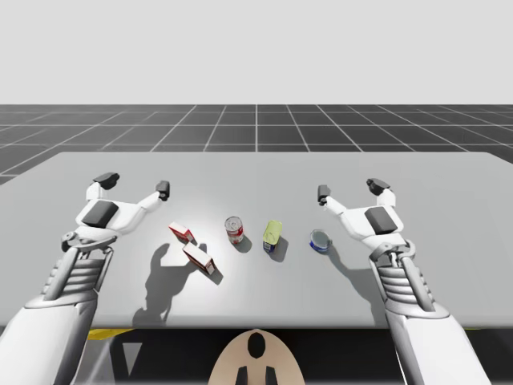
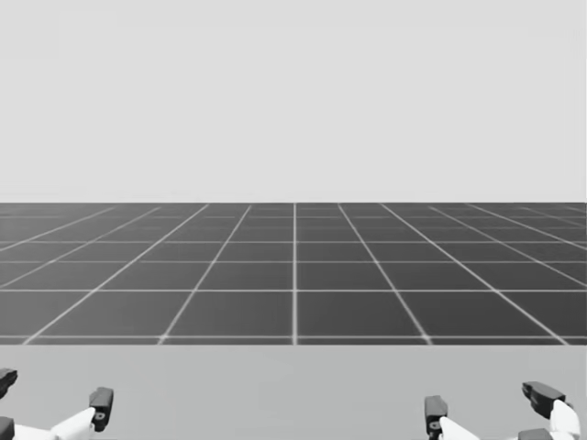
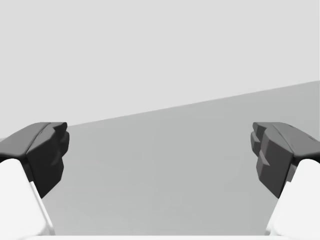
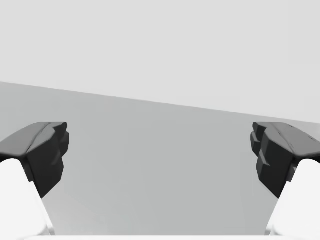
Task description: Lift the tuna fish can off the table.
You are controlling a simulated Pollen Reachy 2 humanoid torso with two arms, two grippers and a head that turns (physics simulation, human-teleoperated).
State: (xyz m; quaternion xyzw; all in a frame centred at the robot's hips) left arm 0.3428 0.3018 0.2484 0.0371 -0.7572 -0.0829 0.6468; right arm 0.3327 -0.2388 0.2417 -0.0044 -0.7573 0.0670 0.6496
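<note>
The tuna fish can [image 1: 319, 241], low and blue with a silver lid, lies on the grey table [image 1: 256, 172] right of centre. My right gripper [image 1: 351, 189] hovers open just behind and to the right of it, above the table. At the left my left gripper [image 1: 135, 184] is open too, far from the can. In the head view the left gripper [image 2: 50, 390] and the right gripper [image 2: 486, 399] show low at the edge. Both wrist views show open fingers [image 3: 47, 152] [image 4: 47, 152] over bare table.
A red and white can [image 1: 234, 229] stands at the centre, with a yellow-green can [image 1: 272, 236] between it and the blue can. Two red and white boxes [image 1: 182, 233] [image 1: 199, 257] lie left of centre, near my left arm.
</note>
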